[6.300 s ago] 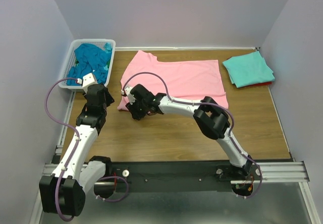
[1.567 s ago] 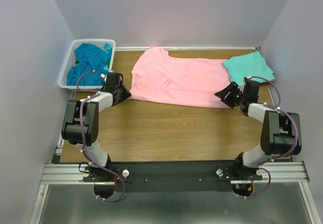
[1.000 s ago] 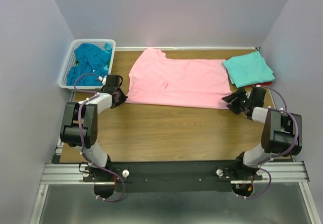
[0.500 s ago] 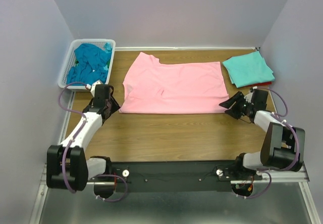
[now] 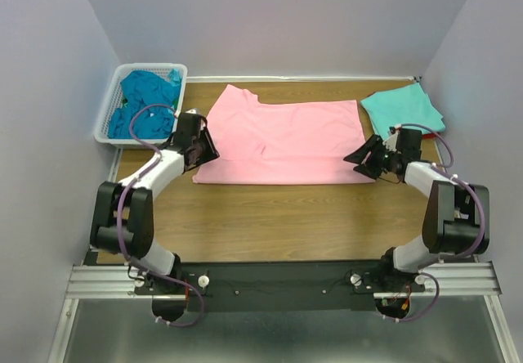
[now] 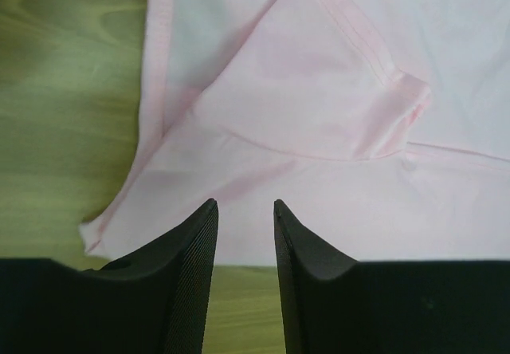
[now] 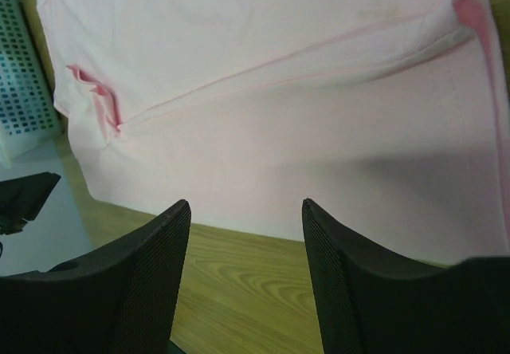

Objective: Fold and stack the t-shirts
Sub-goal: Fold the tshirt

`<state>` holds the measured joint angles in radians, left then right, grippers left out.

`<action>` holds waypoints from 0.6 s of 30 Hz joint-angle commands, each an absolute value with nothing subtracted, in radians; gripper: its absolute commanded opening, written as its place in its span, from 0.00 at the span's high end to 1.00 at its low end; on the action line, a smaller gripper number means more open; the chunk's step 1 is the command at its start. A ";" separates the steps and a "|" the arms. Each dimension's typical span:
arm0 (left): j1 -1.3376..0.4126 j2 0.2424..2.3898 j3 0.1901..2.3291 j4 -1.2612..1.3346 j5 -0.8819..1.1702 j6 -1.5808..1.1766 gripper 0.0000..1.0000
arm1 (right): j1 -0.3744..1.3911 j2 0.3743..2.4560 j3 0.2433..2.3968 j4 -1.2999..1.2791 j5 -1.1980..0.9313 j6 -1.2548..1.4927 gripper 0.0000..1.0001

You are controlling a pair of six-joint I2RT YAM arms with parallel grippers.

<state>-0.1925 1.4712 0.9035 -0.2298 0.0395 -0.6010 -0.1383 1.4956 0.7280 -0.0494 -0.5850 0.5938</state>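
A light pink t-shirt (image 5: 282,138) lies flat on the wooden table, folded lengthwise; it also shows in the left wrist view (image 6: 335,131) and the right wrist view (image 7: 279,115). My left gripper (image 5: 207,152) is open and empty at the shirt's left near corner, its jaws (image 6: 243,210) just above the near hem. My right gripper (image 5: 358,156) is open and empty at the shirt's right near corner (image 7: 245,210). A folded light aqua t-shirt (image 5: 404,110) sits on a red one (image 5: 431,136) at the back right. Teal-blue t-shirts (image 5: 145,101) fill the basket.
A white lattice basket (image 5: 110,116) stands at the back left corner; its wall shows in the right wrist view (image 7: 24,83). Grey walls close in the left, back and right sides. Bare wood (image 5: 278,216) lies between the shirt and the arm bases.
Both grippers pulled the pink shirt toward the near side and laid it flat, then let go. Since half a second ago both moved back in to the shirt's near corners.
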 commanded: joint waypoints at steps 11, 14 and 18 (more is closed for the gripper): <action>-0.167 1.665 0.844 -0.316 0.109 -0.488 0.58 | -0.133 1.621 0.664 -0.138 -0.417 0.517 0.32; -0.123 1.617 0.769 -0.324 0.115 -0.486 0.57 | -0.135 1.588 0.650 -0.244 -0.394 0.508 0.31; -0.095 1.493 0.666 -0.362 0.104 -0.480 0.56 | -0.140 1.507 0.605 -0.366 -0.388 0.515 0.30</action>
<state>-0.1249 1.5425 0.7723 -0.2115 0.1402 -0.5148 -0.1360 1.5414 0.6838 -0.1261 -0.5129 0.5514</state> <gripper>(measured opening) 0.432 0.691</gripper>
